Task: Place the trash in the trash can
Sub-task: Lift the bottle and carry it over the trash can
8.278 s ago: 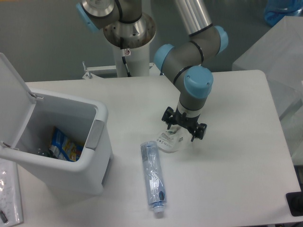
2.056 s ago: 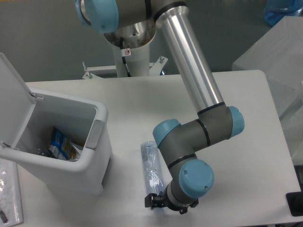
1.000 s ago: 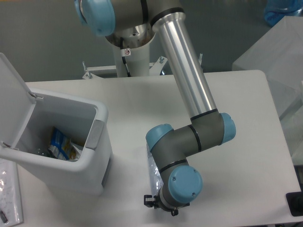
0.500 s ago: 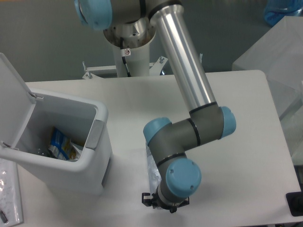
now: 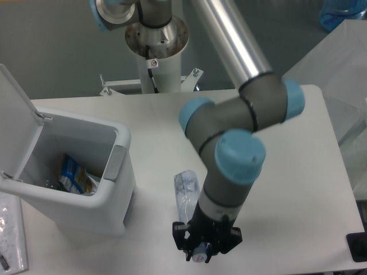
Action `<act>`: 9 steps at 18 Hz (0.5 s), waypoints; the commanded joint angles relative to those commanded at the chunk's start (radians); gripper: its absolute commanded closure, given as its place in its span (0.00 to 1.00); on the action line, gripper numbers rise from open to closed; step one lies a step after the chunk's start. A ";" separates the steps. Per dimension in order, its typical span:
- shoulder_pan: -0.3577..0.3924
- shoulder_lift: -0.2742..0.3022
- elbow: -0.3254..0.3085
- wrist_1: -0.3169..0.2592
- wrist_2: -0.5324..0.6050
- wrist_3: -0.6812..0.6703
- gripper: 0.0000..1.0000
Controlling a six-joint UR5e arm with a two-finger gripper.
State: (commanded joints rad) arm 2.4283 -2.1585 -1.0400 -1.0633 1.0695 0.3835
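The gripper (image 5: 205, 245) has the bottle (image 5: 186, 193) clamped by its cap end, apparently lifted off the surface (image 5: 298, 172), with the open trash can (image 5: 109, 189) waiting to the left.

White table (image 5: 298, 189) with rounded corners, matte top, evenly lit with soft shadows. Behind it a plain grey-green wall or floor (image 5: 51, 51); which of the two cannot be told. At right a pale translucent sheet (image 5: 338, 63) covers a bulky shape, with a blue item (image 5: 343, 14) at the upper right corner, a small black object (image 5: 358, 247) at the lower right edge, and a clear plastic sheet (image 5: 11, 240) at the lower left.
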 joint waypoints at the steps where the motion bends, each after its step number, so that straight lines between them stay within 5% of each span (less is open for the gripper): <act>1: 0.000 0.014 0.000 0.025 -0.032 -0.002 1.00; 4: 0.002 0.057 0.003 0.074 -0.117 -0.005 1.00; 9: 0.011 0.138 0.003 0.078 -0.258 -0.005 1.00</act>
State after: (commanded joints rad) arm 2.4390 -2.0204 -1.0370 -0.9848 0.8118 0.3789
